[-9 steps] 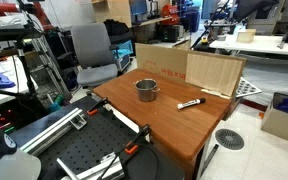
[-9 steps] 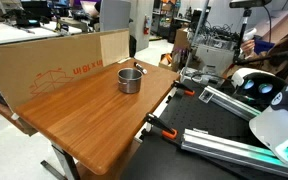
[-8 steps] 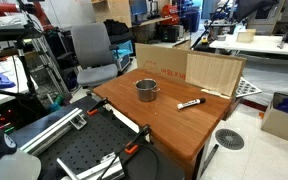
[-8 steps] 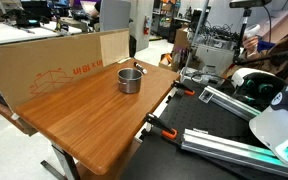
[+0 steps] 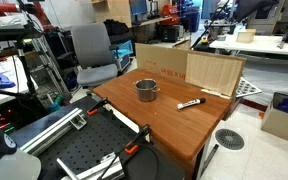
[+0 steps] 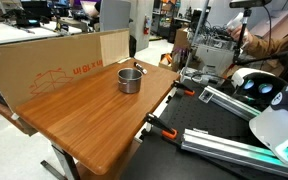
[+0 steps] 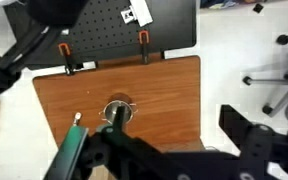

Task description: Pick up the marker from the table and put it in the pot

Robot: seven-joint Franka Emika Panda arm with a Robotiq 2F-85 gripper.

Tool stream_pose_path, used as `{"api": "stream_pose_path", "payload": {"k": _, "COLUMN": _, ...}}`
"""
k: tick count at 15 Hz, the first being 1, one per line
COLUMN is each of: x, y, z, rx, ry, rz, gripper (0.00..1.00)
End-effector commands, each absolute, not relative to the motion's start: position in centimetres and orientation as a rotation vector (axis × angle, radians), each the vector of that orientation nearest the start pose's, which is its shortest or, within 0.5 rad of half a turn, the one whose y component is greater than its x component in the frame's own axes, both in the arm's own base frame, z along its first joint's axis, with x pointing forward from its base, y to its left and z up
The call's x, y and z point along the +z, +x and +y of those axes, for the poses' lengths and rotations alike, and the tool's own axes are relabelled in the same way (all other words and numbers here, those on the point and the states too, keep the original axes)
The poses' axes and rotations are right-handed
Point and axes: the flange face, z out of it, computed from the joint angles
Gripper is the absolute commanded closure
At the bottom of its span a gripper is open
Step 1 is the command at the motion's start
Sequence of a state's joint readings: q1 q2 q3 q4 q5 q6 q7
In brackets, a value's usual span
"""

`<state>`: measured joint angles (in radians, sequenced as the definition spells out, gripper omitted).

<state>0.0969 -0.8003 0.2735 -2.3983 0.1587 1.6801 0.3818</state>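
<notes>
The marker (image 5: 191,103) lies flat on the reddish-brown table (image 5: 174,128), a little way from the silver pot (image 5: 147,90). The pot stands upright on the table in both exterior views (image 6: 131,80). The wrist view looks down from high above. There the marker (image 7: 76,121) is a small stick with a light end, beside the pot (image 7: 115,108). My gripper (image 7: 177,128) is open and empty, its dark fingers wide apart, far above the table. One finger partly covers the pot. I see the marker in the exterior view that faces the cardboard's printed side.
A cardboard wall (image 5: 164,60) and a wooden board (image 5: 214,72) stand along the table's far edge. A black perforated plate (image 7: 114,28) adjoins the table, with orange clamps (image 7: 142,42) on that edge. An office chair (image 5: 92,50) stands behind.
Nothing on the table has moved. A person at the back of an exterior view has shifted slightly.
</notes>
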Motion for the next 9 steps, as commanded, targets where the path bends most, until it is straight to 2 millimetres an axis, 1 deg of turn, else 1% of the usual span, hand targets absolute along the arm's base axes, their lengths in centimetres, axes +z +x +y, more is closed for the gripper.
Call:
{"api": "stream_pose_path", "payload": {"k": 1, "x": 57.29, "y": 28.69, "z": 15.11, "rx": -0.113, "ry": -3.150, "rz": 0.155, "gripper": 0.00}}
{"api": "stream_pose_path", "payload": {"k": 9, "x": 57.29, "y": 28.69, "z": 15.11, "rx": -0.113, "ry": -3.150, "rz": 0.155, "gripper": 0.00}}
